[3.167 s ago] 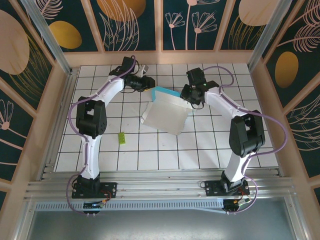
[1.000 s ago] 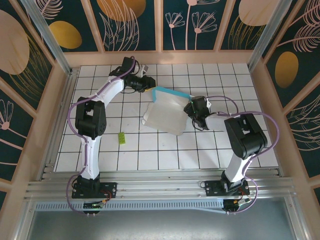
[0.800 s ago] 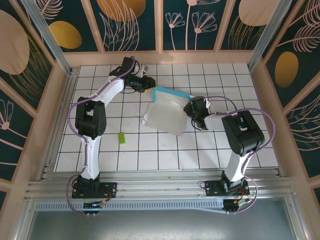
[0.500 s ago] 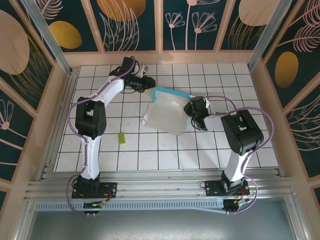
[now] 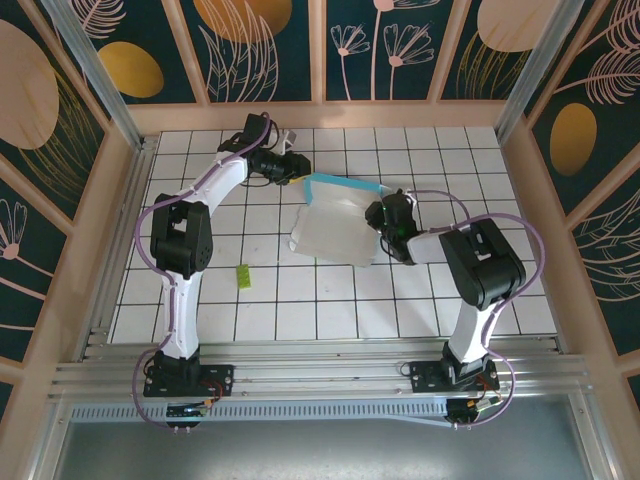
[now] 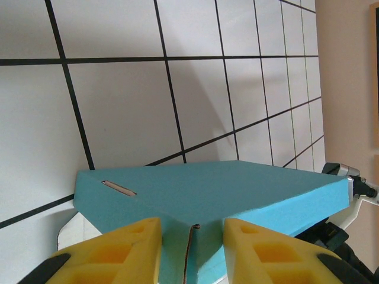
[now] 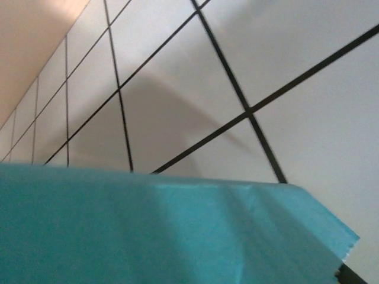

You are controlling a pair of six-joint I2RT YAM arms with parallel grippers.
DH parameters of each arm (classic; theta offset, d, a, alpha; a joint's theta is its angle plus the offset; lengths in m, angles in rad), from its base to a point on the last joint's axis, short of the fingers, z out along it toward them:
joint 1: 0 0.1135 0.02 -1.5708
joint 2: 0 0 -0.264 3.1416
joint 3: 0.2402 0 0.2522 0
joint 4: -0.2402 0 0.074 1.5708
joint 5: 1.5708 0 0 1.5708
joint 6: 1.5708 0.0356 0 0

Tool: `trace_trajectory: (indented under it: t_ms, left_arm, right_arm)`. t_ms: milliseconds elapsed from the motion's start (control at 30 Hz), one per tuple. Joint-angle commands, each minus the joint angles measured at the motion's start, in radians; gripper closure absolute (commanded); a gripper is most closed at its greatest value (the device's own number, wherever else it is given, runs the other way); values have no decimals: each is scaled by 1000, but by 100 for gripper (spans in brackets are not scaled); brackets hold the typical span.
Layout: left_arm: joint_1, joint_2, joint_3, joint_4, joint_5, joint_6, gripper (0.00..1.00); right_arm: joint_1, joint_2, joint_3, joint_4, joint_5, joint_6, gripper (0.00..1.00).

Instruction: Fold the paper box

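When the table [image 5: 300, 310] is looked at from above, the paper box [image 5: 335, 228] is seen near the middle of the white tiles, a bit toward the back. Its pale grey side is turned up, and a blue-green strip is seen along its far edge. The left gripper [image 5: 297, 172] is placed at the far left corner of the paper box. From the left wrist, two yellow fingers [image 6: 118, 251] are seen close together, with a folded blue-green corner of the card pinched between them. That part of the card is lifted off the tiles, and a shadow is cast under it. The right gripper [image 5: 381, 214] is set against the right edge of the paper box. From the right wrist, the blue-green card is seen very close, lying across the low part of the view, above the tiles. Whether the right jaws are closed on the card cannot be told. A small yellow-green scrap [image 5: 243, 277] is seen lying well apart, to the left of the paper box.
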Motion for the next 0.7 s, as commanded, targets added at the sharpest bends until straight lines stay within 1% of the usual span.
trace_trajectory:
  t_ms: [0, 200, 333, 467, 667]
  left_arm:
    - [-7, 25, 23, -43, -6, 15, 67]
    - [-7, 28, 28, -44, -6, 12, 67]
    - [-7, 28, 28, -47, -11, 12, 67]
    - [-7, 32, 28, -50, -15, 13, 67]
    - [-8, 33, 28, -52, -27, 13, 67]
  right_arm:
    - [16, 36, -7, 93, -32, -36, 71]
    - [19, 87, 15, 91, -70, -33, 70]
    - [19, 60, 0, 87, -55, -31, 69]
    - [19, -41, -28, 37, -40, -64, 62]
    - [18, -257, -84, -146, -44, -169, 49]
